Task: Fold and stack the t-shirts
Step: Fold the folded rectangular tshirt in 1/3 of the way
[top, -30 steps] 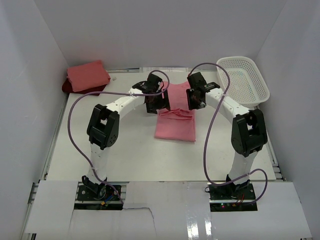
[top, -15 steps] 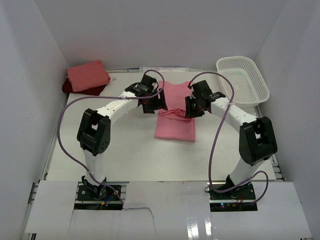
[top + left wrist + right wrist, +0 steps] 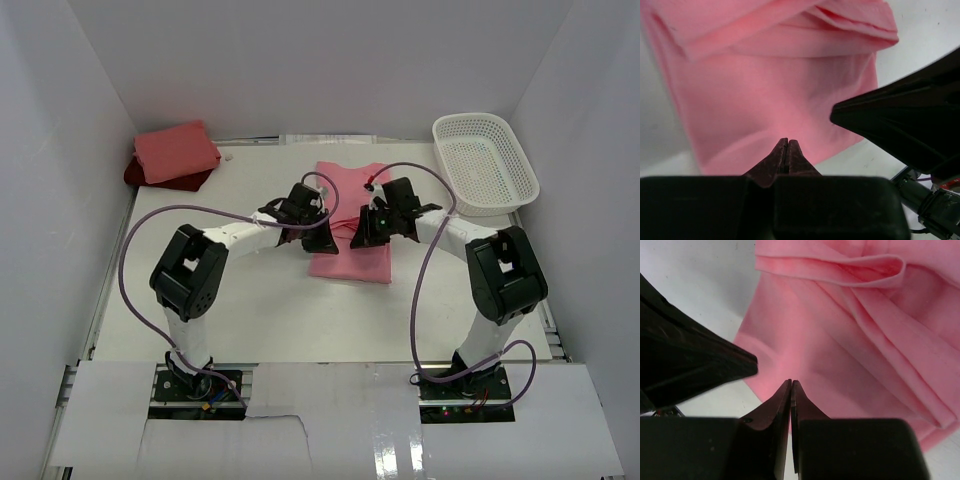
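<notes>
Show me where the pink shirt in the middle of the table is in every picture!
Top external: the rose pink t-shirt lies in the middle of the table.
Left wrist: the t-shirt fills the upper left and middle.
Right wrist: the t-shirt fills the upper right.
Shared landmark: the white table, bare at top right in the left wrist view and at top left in the right wrist view.

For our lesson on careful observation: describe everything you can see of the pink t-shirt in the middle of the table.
The pink t-shirt is plain, soft cloth without print, partly folded into a narrow strip with layered creases across its middle. It lies flat on the white table. The left gripper and right gripper, both shut, are over its middle; a pinch cannot be confirmed.
</notes>
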Robot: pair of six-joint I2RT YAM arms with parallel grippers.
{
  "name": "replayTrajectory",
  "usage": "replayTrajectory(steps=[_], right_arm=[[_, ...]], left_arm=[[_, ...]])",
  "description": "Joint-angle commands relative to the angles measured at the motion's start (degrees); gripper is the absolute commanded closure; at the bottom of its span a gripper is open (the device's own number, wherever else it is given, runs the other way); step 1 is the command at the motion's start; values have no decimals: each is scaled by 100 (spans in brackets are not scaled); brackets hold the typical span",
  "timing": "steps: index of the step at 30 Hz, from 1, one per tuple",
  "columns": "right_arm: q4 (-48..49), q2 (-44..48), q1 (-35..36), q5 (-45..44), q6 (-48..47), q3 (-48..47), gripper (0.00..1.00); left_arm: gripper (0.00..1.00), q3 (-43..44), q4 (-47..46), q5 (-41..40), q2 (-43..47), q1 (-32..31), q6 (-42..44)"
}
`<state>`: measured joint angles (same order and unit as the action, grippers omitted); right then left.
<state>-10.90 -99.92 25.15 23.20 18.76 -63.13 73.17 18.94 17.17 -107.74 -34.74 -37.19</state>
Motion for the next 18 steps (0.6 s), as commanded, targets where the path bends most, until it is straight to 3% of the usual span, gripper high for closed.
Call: replayTrajectory(steps=[1,9,18], right_arm=[[816,-133,-1,492,241,222,92],[1327,-449,43,290,294,539,92],[1467,-783,52,-175,233,557,92]], left_arm=[[100,-337,-881,146,359,-261,-148],[100,-1128,-1551,-11,307,-437,-465],[100,-1718,-1507,-565,210,-525,-579]])
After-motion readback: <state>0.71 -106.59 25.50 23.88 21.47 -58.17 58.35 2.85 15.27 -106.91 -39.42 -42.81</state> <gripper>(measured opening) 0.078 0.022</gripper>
